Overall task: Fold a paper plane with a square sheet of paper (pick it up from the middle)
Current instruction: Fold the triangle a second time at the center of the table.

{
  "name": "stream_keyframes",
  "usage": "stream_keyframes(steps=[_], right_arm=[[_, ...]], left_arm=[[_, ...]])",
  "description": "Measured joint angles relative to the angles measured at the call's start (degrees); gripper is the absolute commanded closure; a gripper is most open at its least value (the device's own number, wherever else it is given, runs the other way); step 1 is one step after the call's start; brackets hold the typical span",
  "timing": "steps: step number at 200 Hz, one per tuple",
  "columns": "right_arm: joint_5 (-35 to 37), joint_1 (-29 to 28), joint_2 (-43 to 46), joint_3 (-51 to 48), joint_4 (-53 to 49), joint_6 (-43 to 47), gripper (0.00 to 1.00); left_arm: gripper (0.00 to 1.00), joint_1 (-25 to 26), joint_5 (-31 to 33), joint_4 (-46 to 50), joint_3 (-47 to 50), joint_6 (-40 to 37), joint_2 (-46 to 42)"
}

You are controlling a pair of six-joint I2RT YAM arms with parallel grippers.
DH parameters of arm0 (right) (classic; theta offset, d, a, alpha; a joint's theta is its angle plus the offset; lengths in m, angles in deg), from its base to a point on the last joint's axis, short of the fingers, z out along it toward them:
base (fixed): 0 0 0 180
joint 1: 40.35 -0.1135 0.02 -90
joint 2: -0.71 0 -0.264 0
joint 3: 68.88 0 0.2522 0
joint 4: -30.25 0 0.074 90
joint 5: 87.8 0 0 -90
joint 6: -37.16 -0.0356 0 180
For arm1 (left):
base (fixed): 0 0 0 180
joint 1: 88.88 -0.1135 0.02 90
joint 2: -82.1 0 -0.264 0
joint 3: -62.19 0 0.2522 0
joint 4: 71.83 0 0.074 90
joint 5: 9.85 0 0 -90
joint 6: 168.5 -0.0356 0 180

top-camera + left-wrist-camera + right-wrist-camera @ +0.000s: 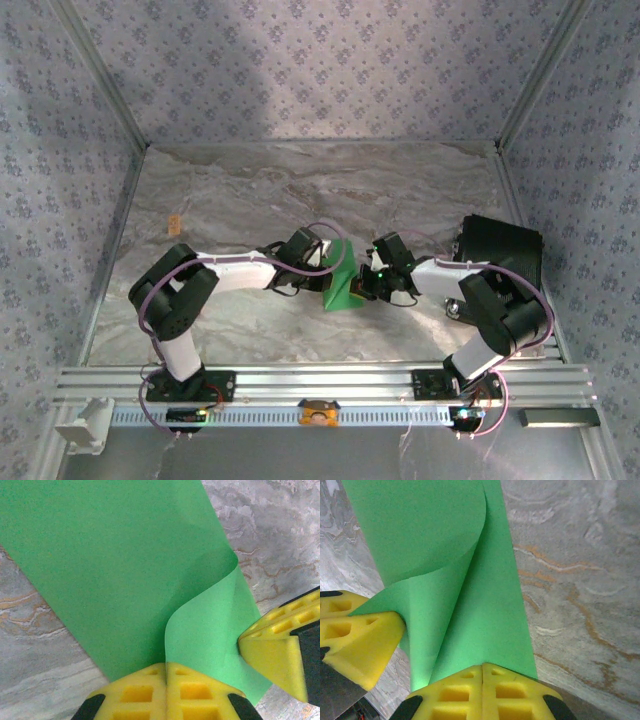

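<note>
Square sheet of paper [341,284] is held between the two hands at the middle of the top view, with the marbled surface [250,200] beneath; whether its lower edge touches that surface cannot be told. It is not yet a plane: no sharp crease shows anywhere on it.

The left hand [166,675] is clenched on the sheet, its yellow pads pressed flat together at the bottom of the left wrist view with the green edge running in between them. The right hand [482,675] is clenched on it in the same way at the bottom of the right wrist view. The two grips lie near each other on the paper, and each wrist view catches the other hand's yellow finger at its side edge, touching the green.

Between the grips the paper bows into a soft curl, one part rolling over the other without lying flat.

By the look of it, the step in hand is an early fold, with one part of the sheet being brought across the rest. The next move probably calls for both hands to travel together so the overlapping edges line up, then to lay the curl down on the surface and flatten it into a true crease. With the grips this close, any pull apart or twist would likely wrinkle or tear the thin sheet.
</note>
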Motion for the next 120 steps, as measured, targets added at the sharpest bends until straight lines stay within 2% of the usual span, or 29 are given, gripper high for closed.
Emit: stream_keyframes(steps=[120], right_arm=[[-0.15,0.11,0.0,0.0,0.0,0.0,0.94]], left_arm=[[0.95,0.02,0.44,-0.33,0.63,0.17,0.0]])
